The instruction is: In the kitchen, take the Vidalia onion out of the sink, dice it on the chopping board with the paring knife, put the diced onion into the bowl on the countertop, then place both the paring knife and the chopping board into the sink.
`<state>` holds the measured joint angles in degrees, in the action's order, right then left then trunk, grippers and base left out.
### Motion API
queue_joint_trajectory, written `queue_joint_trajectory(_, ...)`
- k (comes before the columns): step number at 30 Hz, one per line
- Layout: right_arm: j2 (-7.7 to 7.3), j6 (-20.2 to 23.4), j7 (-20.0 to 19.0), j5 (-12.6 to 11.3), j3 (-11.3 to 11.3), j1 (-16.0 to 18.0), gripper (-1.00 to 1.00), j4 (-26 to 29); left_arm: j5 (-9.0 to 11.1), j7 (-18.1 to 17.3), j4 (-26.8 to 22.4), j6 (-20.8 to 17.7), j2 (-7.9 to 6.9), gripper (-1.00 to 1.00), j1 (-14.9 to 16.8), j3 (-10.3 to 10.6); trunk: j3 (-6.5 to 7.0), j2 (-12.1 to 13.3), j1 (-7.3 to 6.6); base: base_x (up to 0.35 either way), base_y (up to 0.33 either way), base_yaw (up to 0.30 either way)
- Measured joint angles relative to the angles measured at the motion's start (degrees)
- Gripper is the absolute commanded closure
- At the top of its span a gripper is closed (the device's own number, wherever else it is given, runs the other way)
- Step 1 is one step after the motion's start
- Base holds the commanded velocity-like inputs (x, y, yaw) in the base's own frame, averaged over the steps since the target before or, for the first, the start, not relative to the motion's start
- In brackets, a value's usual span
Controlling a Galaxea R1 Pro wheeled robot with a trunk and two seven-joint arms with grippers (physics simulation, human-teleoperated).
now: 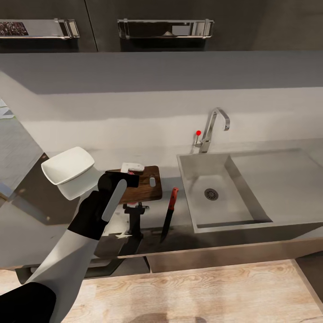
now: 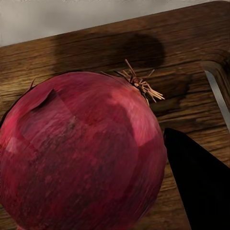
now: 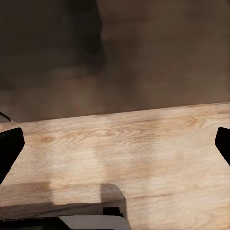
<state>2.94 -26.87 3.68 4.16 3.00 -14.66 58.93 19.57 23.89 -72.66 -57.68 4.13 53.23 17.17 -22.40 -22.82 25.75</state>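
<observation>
The Vidalia onion (image 2: pixel 81 153), dark red with a dry root tuft, sits on or just over the dark brown chopping board (image 2: pixel 187 91) near its slot. My left gripper (image 1: pixel 130 174) is over the board (image 1: pixel 146 188) and shut on the onion; one black finger (image 2: pixel 201 187) touches its side, the other is hidden. The paring knife (image 1: pixel 169 215) lies on the countertop (image 1: pixel 179 224) between board and sink (image 1: pixel 269 179), red handle away from me. A white bowl (image 1: pixel 68 167) stands left of the board. My right gripper (image 3: pixel 115 146) is open over wood floor.
The sink basin holds only its round drain (image 1: pixel 211 194); the chrome faucet (image 1: pixel 214 128) with red knob stands behind it. A dark cabinet with a bar handle (image 1: pixel 163 28) hangs above. The counter's front edge runs just below the knife tip.
</observation>
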Motion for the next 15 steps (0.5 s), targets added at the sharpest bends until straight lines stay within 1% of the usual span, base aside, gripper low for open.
queue_joint_trajectory(15, 0.01, 0.0, 0.0, 0.0, 0.0, 0.0, -1.0, 0.0, 0.0, 0.0, 0.3, 0.0, 0.0, 1.0, 0.0, 0.0, -0.16, 0.0, 0.0, 0.0, 0.0, 0.0)
